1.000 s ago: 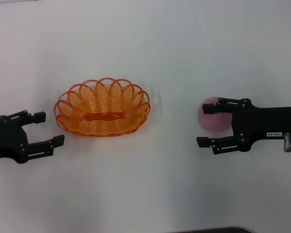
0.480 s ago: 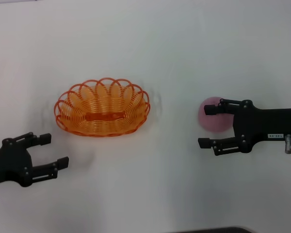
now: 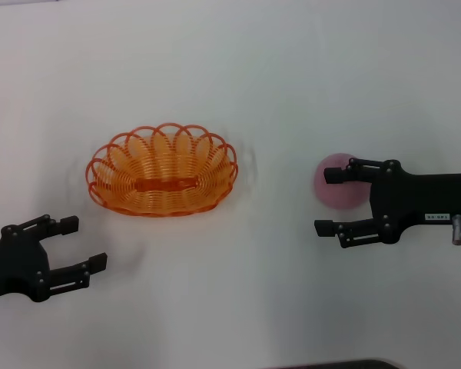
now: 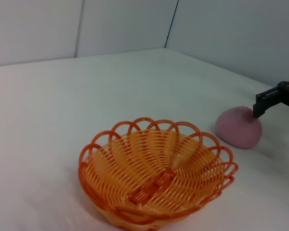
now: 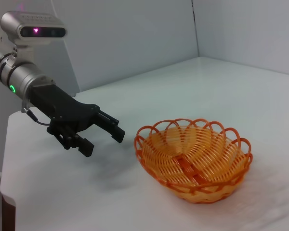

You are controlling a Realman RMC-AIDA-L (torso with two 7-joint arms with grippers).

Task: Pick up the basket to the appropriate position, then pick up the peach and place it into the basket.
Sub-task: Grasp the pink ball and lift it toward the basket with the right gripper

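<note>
We begin at the right gripper (image 3: 326, 201), whose two fingers stand spread apart with nothing clamped between them; the upper finger (image 3: 339, 173) reaches across the peach (image 3: 334, 188) in the head view, while the lower finger lies over bare table below the fruit, so the peach sits by the upper fingertip rather than squarely in the gap. Whether that fingertip touches the fruit we cannot tell from above. The left gripper (image 3: 83, 244) is likewise released, fingers splayed and holding nothing, low over the white table (image 3: 276, 92) near its front edge, apart from the basket (image 3: 162, 171) and nearer the robot than it. The basket rests upright on the table between the two arms, closer to the left one, and it is empty — we see only its orange looped weave and the flat strip along its floor. The peach lies on the table well to the basket's right, outside it. The left wrist view gives what the head view hides: the basket (image 4: 156, 179) from the side with its scalloped rim and bare hollow, the peach (image 4: 239, 126) beyond it resting on the surface, and a dark fingertip of the right gripper just at the fruit's top edge. The right wrist view shows no peach at all — instead the empty basket (image 5: 192, 160) and, farther off, the left gripper (image 5: 101, 134) hanging open just above the table.
</note>
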